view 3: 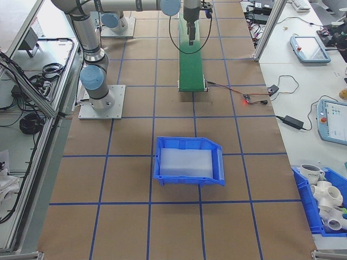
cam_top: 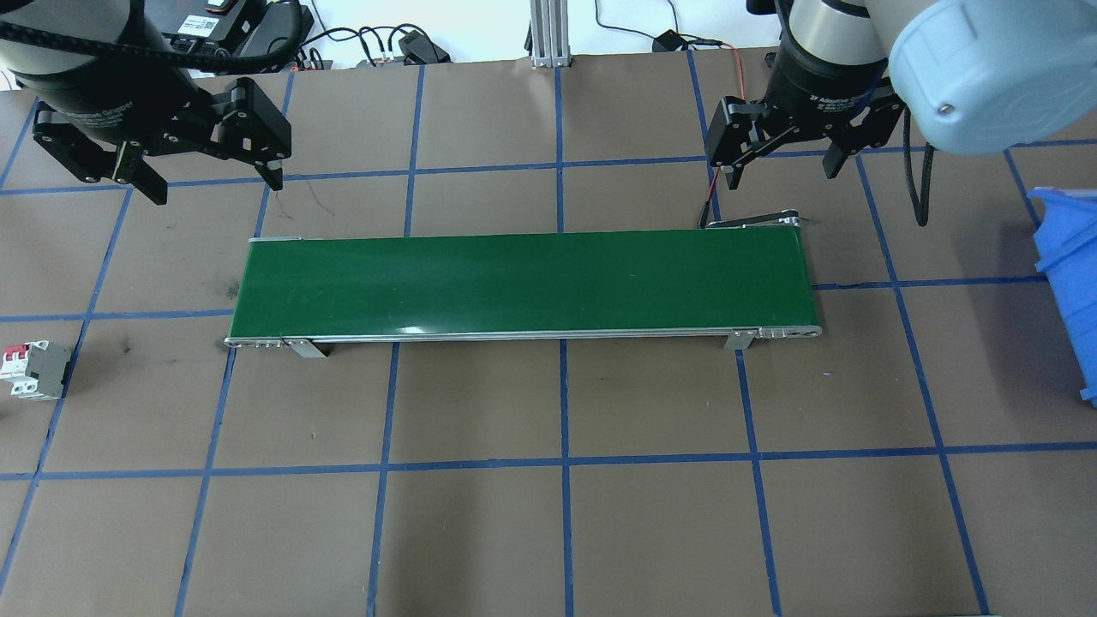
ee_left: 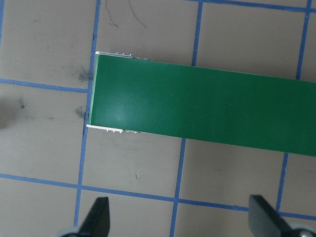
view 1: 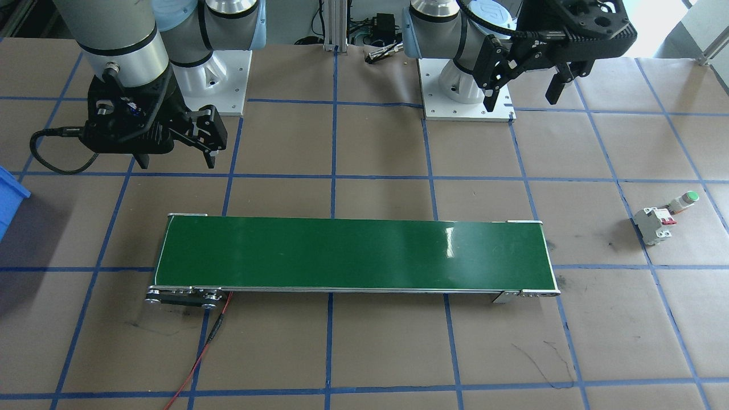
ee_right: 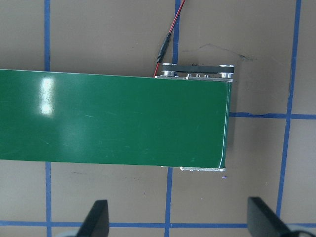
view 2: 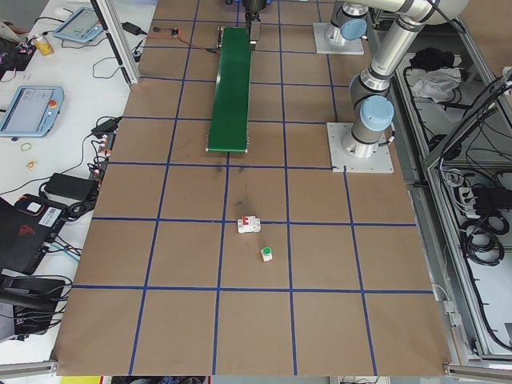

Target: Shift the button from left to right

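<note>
The button (view 1: 685, 200), a green cap on a whitish body, lies on the table next to a white circuit breaker (view 1: 655, 223) with red levers. In the exterior left view the button (view 2: 266, 254) sits just nearer than the breaker (view 2: 250, 226). The overhead view cuts the button off and shows only the breaker (cam_top: 34, 370). My left gripper (cam_top: 214, 180) hangs open and holds nothing, above the table behind the belt's left end, far from the button. Its fingers (ee_left: 96, 219) frame bare table. My right gripper (cam_top: 780, 171) is open and holds nothing by the belt's right end.
A green conveyor belt (cam_top: 523, 283) runs across the middle of the table, with a red wire (view 1: 199, 356) at its right end. A blue bin (view 3: 187, 142) stands on the robot's right side. Blue tape lines grid the brown table.
</note>
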Robot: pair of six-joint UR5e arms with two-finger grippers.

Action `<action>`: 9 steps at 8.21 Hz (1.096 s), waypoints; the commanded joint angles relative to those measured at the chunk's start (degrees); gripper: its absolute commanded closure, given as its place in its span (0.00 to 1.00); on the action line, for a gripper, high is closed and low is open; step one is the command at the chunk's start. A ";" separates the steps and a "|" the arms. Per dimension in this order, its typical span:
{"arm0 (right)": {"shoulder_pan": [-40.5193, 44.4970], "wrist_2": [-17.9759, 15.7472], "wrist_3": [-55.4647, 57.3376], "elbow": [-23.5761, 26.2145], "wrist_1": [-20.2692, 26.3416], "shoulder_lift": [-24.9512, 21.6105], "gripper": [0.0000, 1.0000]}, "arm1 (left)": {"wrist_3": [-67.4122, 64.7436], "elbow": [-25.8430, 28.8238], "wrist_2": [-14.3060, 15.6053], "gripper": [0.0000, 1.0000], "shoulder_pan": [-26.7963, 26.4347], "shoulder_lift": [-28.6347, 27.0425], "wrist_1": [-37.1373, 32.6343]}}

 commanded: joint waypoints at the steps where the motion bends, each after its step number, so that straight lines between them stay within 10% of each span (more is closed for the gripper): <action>1: 0.00 0.00 0.06 0.09 0.01 0.00 0.00 | 0.16 0.17 0.00 0.00 0.09 0.02 0.00; 4: 0.00 0.09 0.06 0.09 0.10 0.00 0.00 | 4.44 1.05 2.11 0.00 5.06 -0.15 -2.46; 9: 0.00 0.00 0.06 0.09 0.10 0.00 0.00 | 31.85 1.93 2.02 0.00 35.64 -6.64 -2.75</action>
